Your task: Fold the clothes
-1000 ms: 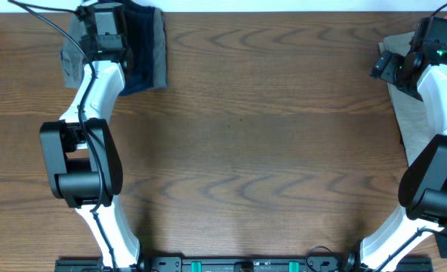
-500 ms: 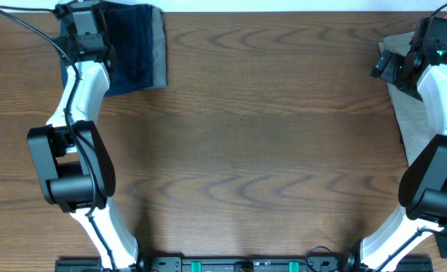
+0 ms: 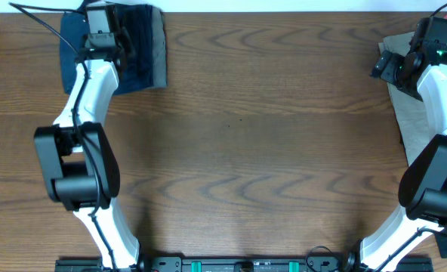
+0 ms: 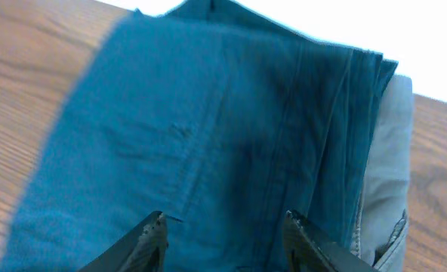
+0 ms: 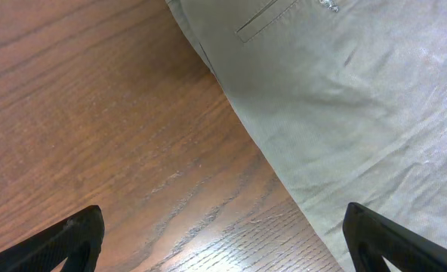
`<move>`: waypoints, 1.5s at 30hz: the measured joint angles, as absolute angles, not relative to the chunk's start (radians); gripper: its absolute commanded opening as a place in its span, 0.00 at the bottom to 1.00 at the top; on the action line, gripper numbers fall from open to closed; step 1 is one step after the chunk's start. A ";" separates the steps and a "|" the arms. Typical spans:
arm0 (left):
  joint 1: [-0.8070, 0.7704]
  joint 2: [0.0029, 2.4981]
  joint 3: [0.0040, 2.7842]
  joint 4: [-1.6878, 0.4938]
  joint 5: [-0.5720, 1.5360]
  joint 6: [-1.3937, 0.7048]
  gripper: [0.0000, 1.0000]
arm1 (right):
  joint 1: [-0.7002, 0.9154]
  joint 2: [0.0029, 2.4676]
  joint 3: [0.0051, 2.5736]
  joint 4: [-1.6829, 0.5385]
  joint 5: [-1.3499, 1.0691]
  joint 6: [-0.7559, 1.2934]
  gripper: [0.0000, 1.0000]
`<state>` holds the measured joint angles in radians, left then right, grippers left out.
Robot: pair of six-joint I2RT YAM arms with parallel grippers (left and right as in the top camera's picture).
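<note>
The dark navy shorts (image 4: 208, 136) lie folded at the table's (image 3: 238, 151) far left corner, seams and a pocket line running along the cloth. A grey pair (image 4: 389, 174) lies under them, its edge showing along the side nearer the table's middle. The left gripper (image 4: 223, 245) hangs just above the navy cloth with its fingers (image 4: 152, 240) spread moderately apart and nothing between them; whether the tips touch the fabric cannot be told. Along the table's right edge a pale khaki pair (image 5: 344, 113) lies spread out flat, a welt pocket slit visible. The right gripper (image 5: 223, 249) hovers over that pair's inner border, half above bare wood, its fingers (image 5: 57, 242) splayed very wide and empty.
</note>
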<state>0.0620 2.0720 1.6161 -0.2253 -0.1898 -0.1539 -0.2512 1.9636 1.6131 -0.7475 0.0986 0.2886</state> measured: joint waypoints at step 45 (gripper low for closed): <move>-0.275 1.113 1.313 -1.177 0.286 -0.176 0.98 | -0.251 1.964 1.613 -0.747 0.099 0.288 0.99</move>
